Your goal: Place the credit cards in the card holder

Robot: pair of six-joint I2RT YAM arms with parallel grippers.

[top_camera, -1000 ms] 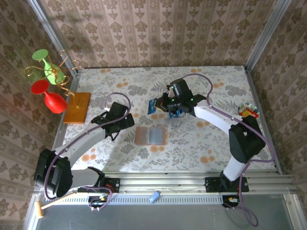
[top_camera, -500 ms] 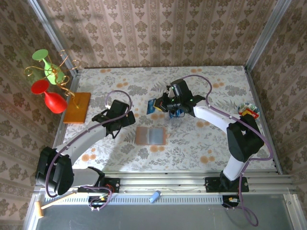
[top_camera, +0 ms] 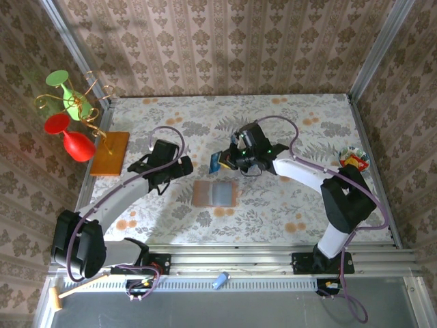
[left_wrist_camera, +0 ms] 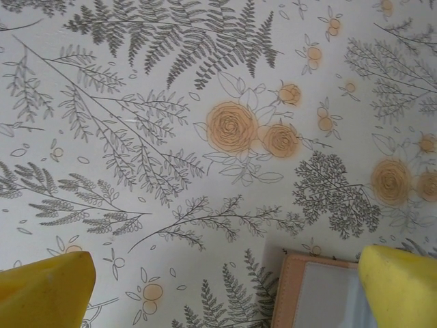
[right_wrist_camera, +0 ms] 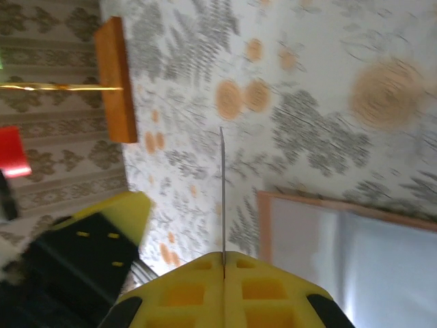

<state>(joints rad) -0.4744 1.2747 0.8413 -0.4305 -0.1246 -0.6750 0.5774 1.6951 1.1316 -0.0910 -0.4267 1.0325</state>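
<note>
Left end effector (top_camera: 179,166) hangs just left of the card holder (top_camera: 214,193) and slightly beyond it, low over the tabletop (top_camera: 293,116). Its fingers (left_wrist_camera: 48,283) are spread wide w/ nothing btwn them. From the left wrist cam, one corner of the holder pokes in beside the right-hand finger. That arm stretches fwd from its base, wrist aimed toward the holder.

The holder itself lies open and flat, grey pockets up. Expect it to be soft and light. It'll prob. slide or fold if you push a card at it, so pin one flap before you feed anything in.

One credit card (top_camera: 216,162) is off the tabletop, just past the holder's far edge, clamped in the right end effector (top_camera: 229,158). Right wrist cam shows the card edge-on, a thin line standing out from btwn the closed pads (right_wrist_camera: 184,287), holder below and to the right of it.

Treat the card as v. light, thin, stiff w/ a little flex, and glossy, so slippery. Hold it by one edge as now, leaving most of it free to lead into a pocket.

Right arm reaches across from the holder's right side, elbow bent, wrist rolled so the card stands on edge.
</note>
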